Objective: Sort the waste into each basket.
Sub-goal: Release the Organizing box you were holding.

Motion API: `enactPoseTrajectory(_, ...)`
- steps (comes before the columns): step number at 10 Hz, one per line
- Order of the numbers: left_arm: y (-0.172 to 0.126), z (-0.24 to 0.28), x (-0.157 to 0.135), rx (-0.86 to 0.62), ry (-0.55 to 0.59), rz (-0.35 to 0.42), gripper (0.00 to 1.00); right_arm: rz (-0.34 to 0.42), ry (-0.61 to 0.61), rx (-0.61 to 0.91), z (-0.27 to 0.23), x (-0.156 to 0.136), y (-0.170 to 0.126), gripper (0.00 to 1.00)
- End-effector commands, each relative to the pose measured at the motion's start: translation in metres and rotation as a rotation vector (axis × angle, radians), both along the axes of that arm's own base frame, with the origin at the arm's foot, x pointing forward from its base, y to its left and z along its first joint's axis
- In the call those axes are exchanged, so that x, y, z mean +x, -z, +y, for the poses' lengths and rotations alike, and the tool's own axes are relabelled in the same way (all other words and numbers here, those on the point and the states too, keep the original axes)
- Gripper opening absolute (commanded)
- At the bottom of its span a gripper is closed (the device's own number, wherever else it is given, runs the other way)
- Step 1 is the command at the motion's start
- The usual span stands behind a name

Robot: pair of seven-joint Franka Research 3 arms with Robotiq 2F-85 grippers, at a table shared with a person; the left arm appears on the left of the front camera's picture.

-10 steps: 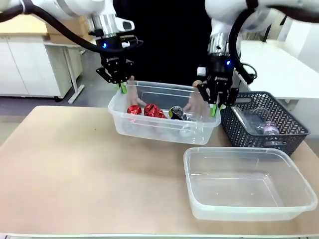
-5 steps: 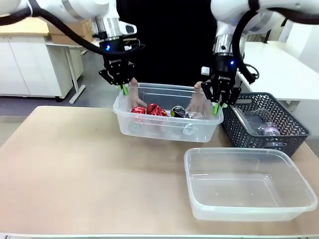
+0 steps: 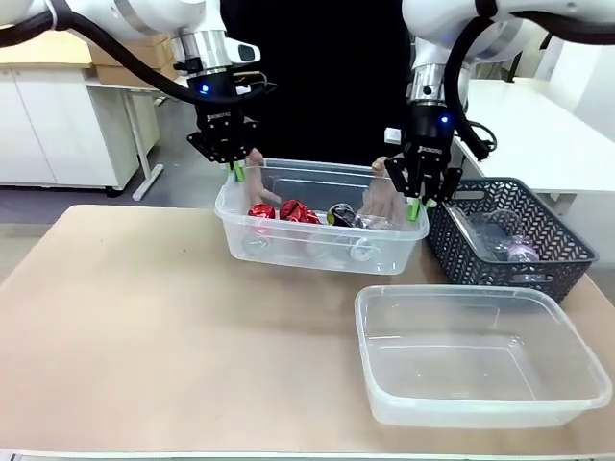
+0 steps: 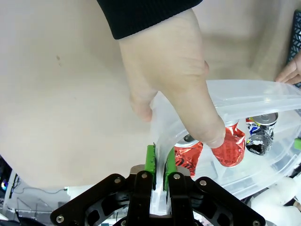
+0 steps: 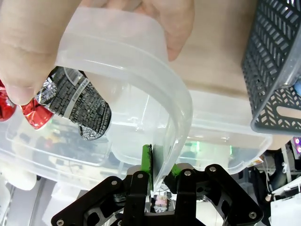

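Front view, read from left to right: our left gripper (image 3: 235,170) hangs over the left end of the far tub (image 3: 298,257), its green pads clenched on the rim. The left wrist view confirms that the thin plastic wall is pinched between them. Just beside it a person's hand (image 3: 258,185) grips the same rim, thumb inside. Crushed red cans (image 3: 286,211) and a silver can (image 3: 343,217) lie together on the tub's floor. At the right end our right gripper (image 3: 415,205) is clamped on the rim in the same way, with the person's other hand (image 3: 378,201) next to it.

We judge that the tub is held clear of the table (image 3: 135,317), and that it is shared between two grippers and two hands so that it hangs level and nothing spills.

Right of it stands a dark woven basket (image 3: 553,264) holding what may be a clear bottle (image 3: 514,248), blurred by the mesh. Nearest us, the near tub (image 3: 461,291) sits empty on the table, probably waiting for the bottles.
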State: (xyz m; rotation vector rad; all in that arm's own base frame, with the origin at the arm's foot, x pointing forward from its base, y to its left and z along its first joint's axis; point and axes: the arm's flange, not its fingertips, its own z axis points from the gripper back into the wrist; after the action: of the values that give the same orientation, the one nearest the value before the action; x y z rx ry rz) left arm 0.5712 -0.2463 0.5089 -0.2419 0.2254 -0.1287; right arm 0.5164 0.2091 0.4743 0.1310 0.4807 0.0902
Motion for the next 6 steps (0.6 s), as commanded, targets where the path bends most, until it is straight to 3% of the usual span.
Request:
enactPoseTrajectory(1, 0.001, -0.002, -0.005, -0.01, 0.004, -0.013, 0.1, 0.005, 0.001, -0.009, 0.005, -0.009, -0.001, 0.07)
enactPoseTrajectory(3, 0.001, -0.002, -0.005, -0.01, 0.004, -0.013, 0.1, 0.001, 0.0, 0.0, 0.0, 0.0, 0.0, 0.07)
enactPoseTrajectory(4, 0.0, 0.0, 0.0, 0.0, 0.0, 0.0, 0.55, -0.086, 0.021, 0.175, -0.021, -0.016, -0.008, 0.54)
enactPoseTrajectory(5, -0.002, -0.002, -0.003, -0.005, 0.031, -0.018, 0.68, -0.206, 0.122, 0.192, -0.038, -0.028, -0.015, 0.61)
enactPoseTrajectory(6, -0.006, -0.004, -0.007, -0.014, 0.027, -0.03, 1.0, -0.324, 0.168, 0.28, -0.049, -0.04, -0.025, 1.0)
